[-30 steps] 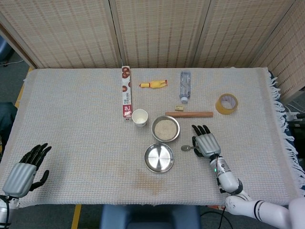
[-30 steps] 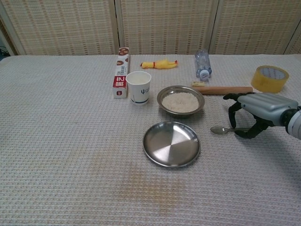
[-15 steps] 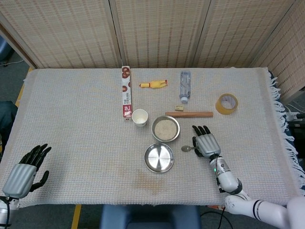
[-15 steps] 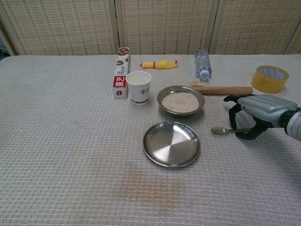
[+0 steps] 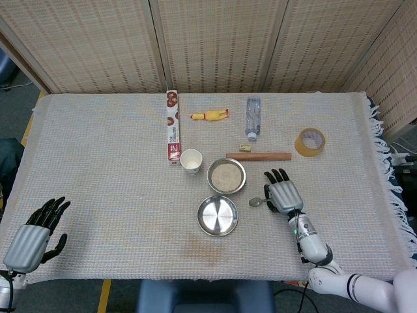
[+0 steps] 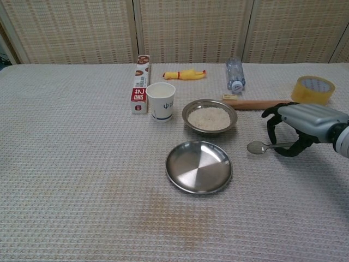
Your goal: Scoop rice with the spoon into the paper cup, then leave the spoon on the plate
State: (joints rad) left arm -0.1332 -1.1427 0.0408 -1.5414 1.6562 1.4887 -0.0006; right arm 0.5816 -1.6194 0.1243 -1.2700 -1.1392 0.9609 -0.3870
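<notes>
One spoon (image 6: 262, 146) lies handle-first under the right hand (image 6: 302, 125), fingers arched over it.

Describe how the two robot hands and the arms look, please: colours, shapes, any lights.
Both the left hand and the right hand have a silver-grey back and black fingers. The right forearm is slim, silver, with a small green light, and ends in a white segment with a black ring.

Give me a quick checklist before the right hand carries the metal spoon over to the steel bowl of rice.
1. Small metal spoon held by right hand: looks so; ok.
2. Spoon clear of table: cannot tell.
3. Steel bowl of rice upright, filled: ok.
4. White paper cup upright beside bowl: ok.
5. Round steel plate bare, ready for spoon: ok.
6. Left hand open, far from work area: ok.
</notes>
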